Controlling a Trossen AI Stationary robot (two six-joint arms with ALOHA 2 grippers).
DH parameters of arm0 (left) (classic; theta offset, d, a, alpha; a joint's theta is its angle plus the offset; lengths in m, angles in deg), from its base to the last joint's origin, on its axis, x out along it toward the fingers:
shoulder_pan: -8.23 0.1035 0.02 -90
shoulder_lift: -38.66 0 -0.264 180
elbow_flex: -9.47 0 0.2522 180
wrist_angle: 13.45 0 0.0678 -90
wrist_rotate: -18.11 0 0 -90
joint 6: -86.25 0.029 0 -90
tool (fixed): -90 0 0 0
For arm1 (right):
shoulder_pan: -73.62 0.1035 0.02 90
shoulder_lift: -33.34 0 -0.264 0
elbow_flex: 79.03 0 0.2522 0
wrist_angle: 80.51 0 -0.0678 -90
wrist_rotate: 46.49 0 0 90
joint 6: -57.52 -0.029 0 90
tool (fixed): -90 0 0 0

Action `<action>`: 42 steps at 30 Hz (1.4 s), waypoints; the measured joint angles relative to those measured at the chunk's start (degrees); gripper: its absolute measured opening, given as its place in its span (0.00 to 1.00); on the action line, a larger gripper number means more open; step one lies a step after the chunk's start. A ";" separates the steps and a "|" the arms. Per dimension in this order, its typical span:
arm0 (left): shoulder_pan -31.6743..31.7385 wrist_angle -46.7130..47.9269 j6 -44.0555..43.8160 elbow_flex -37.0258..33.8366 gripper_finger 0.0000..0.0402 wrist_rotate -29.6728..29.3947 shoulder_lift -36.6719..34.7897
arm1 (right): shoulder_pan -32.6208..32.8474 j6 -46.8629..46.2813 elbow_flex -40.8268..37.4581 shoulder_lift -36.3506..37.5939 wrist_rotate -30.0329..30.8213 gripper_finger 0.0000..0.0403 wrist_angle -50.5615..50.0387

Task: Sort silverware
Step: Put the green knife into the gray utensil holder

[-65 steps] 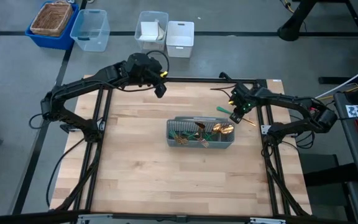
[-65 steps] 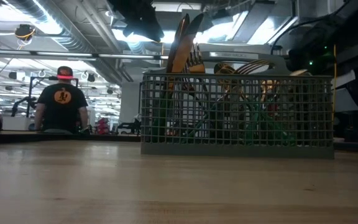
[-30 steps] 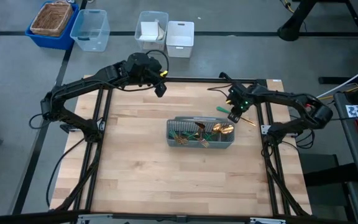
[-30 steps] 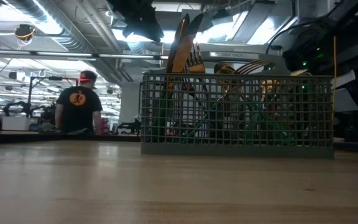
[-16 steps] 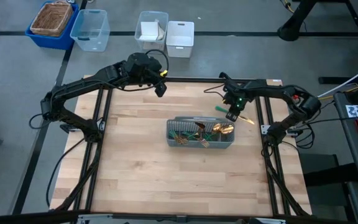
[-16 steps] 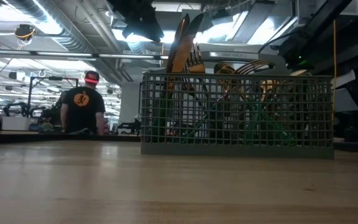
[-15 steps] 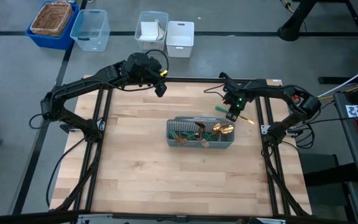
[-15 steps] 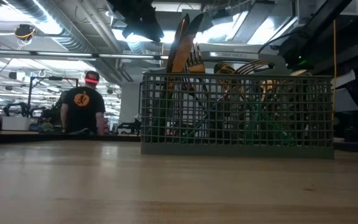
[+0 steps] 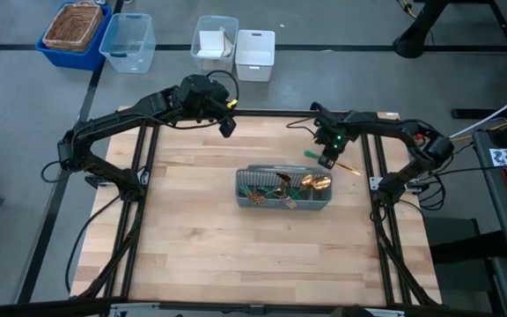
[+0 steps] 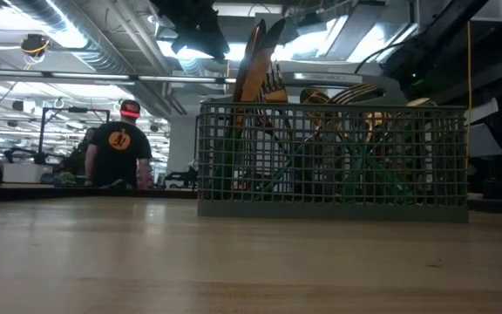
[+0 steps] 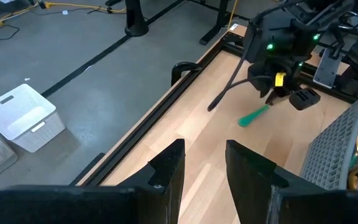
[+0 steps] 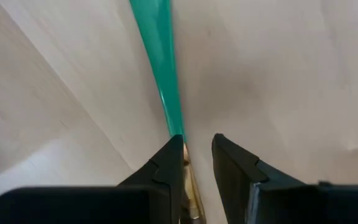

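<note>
Currently right gripper [image 12: 196, 163] sits low over a teal-handled utensil [image 12: 158, 65] lying on the table [image 9: 192, 229]; narrow gap between the fingers [image 12: 160, 171], the left one at the handle's edge where teal meets gold, gold part running under the fingertips. Not clamped on it, as far as I can tell. Left gripper [image 11: 204, 163] hangs near the table's back edge, fingers slightly apart, nothing between them. Rest of the silverware [image 9: 293, 185] stands in the mesh caddy [image 9: 252, 201], just beside the right fingers.
</note>
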 joint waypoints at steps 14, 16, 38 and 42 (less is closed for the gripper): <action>0.00 0.02 0.00 0.00 0.27 0.00 0.00 | 0.02 1.99 0.95 -0.28 0.05 0.22 -1.95; 0.00 0.02 0.00 0.00 0.27 0.00 0.00 | 0.02 1.96 0.95 -1.14 0.06 0.22 -2.00; 0.00 0.04 0.00 0.00 0.27 0.00 0.00 | 3.69 1.46 0.93 -2.54 1.51 0.22 -0.36; 0.00 0.04 0.00 0.00 0.27 0.00 0.00 | 4.24 1.46 0.93 -2.54 4.41 0.22 -0.19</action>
